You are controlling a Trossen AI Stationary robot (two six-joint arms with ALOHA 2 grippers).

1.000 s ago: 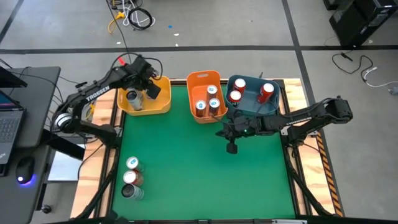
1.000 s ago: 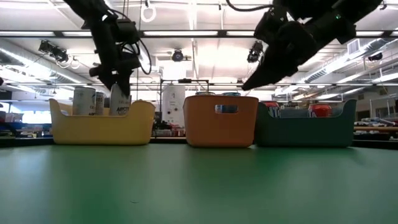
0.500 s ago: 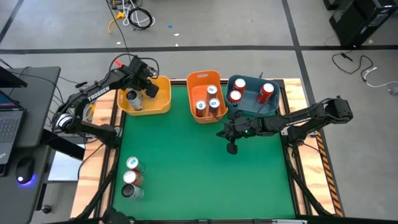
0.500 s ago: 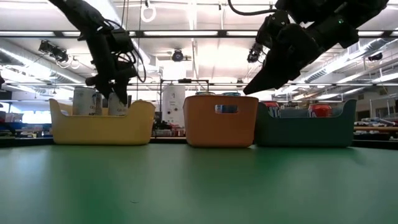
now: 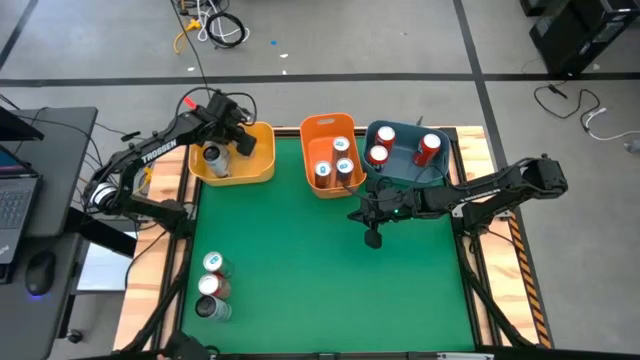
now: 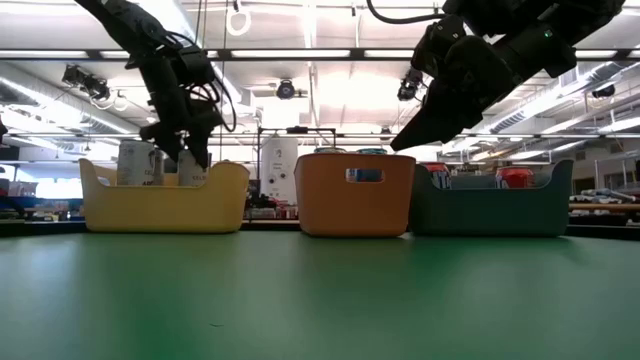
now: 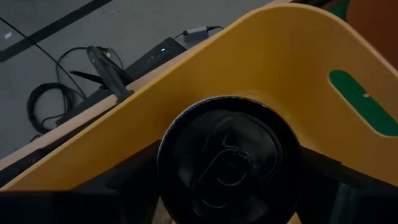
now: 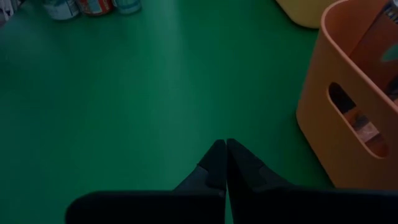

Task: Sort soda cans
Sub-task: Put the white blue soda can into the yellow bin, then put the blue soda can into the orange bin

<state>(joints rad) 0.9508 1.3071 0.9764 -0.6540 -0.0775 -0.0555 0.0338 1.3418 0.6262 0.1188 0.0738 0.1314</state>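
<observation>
Left claw (image 5: 240, 143) hangs inside the yellow bin (image 5: 262, 172), fingers apart around a dark-topped can (image 7: 229, 163) directly beneath it; whether they touch it, I cannot tell. Right claw (image 8: 226, 160) hovers over the green surface (image 5: 300, 270), fingers pressed together, orange bin (image 8: 354, 106) just beside it.

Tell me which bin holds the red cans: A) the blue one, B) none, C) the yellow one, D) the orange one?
A: in the high view three red cans stand inside the blue bin, to the right of the orange bin.
</observation>
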